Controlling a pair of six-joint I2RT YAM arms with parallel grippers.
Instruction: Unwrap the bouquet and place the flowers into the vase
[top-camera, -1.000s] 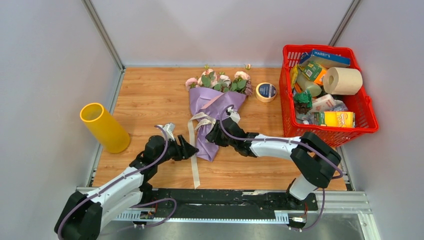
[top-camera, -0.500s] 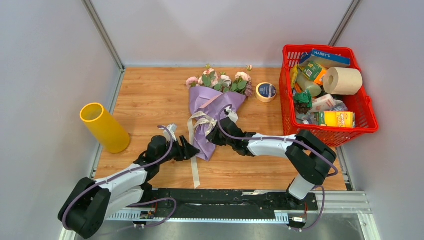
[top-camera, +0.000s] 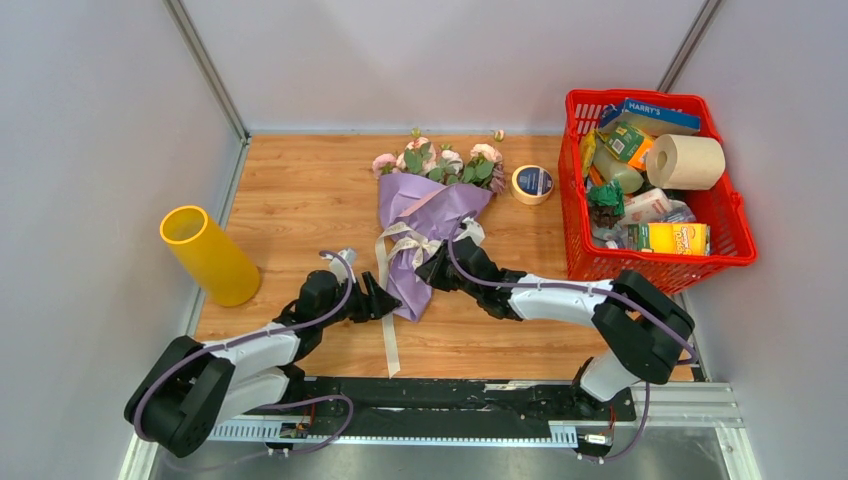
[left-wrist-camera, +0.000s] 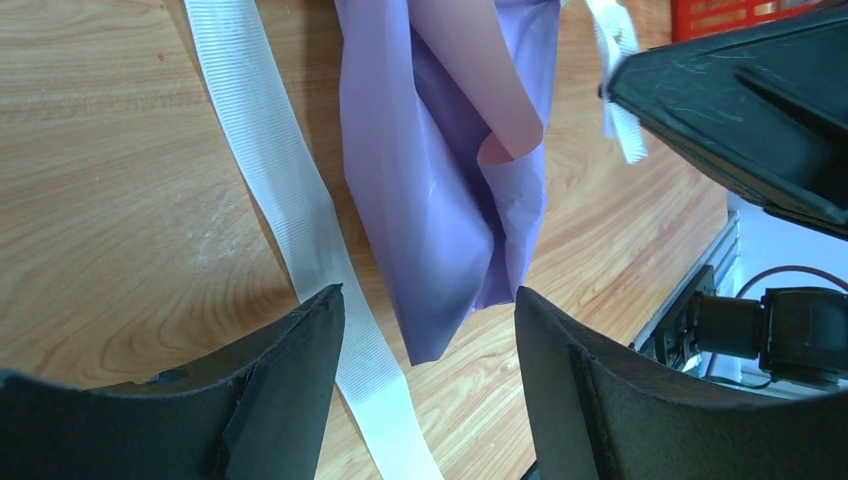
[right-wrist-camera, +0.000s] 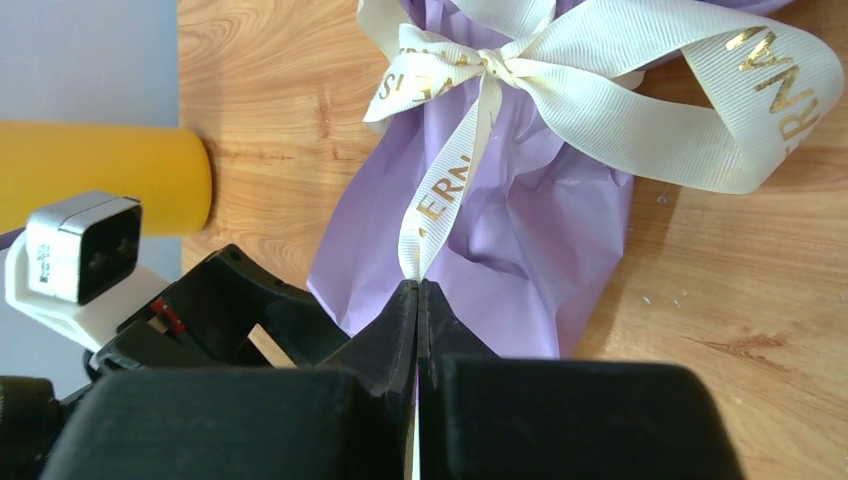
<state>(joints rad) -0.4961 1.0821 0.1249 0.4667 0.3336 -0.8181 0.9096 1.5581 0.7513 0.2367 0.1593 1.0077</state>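
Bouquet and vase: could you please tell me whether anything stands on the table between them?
No loose object does: bare table lies between the bouquet and the vase. Only the open left gripper sits at the bouquet's near tip, on the vase's side. The ribbon bow is tied, with the right gripper shut on one tail.

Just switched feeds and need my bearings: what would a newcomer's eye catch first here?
The lilac bouquet lies mid-table, its cream ribbon tail pinched in the shut right hand. The open left hand straddles the bouquet's tip; a yellow vase sits at the left edge, a crammed red basket far right.
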